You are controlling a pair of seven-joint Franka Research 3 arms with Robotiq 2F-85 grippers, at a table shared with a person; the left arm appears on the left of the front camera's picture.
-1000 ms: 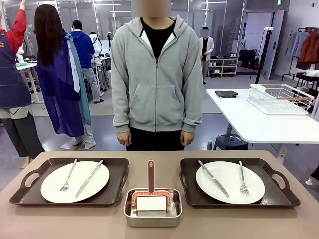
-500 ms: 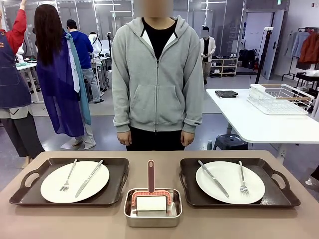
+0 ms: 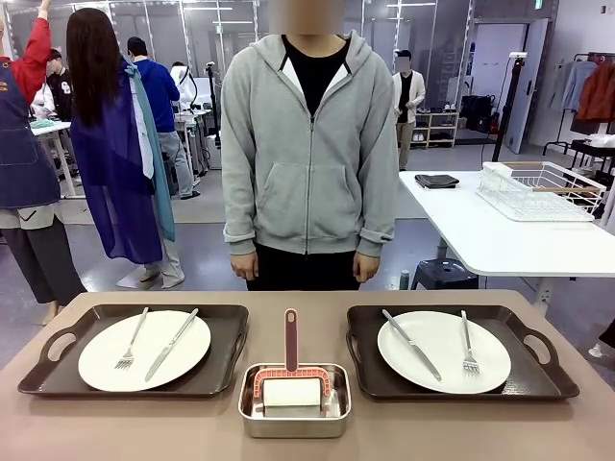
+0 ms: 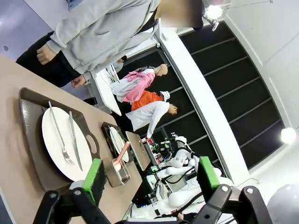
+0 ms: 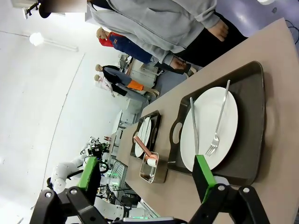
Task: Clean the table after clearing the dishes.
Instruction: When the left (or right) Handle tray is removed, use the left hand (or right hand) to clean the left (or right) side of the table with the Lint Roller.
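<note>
Only the person (image 3: pixel 309 154) at twelve o'clock has shifted; on the table (image 3: pixel 115 427), the left plate (image 3: pixel 144 349) at nine o'clock and the right plate (image 3: pixel 444 351) at three lie untouched, with the left gripper (image 4: pixel 150 163) and right gripper (image 5: pixel 145 161) gaping empty, so clearing hasn't begun.

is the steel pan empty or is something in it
Not empty: a pink-handled cleaning tool with a white pad sits in the steel pan, handle pointing toward the person.
</note>
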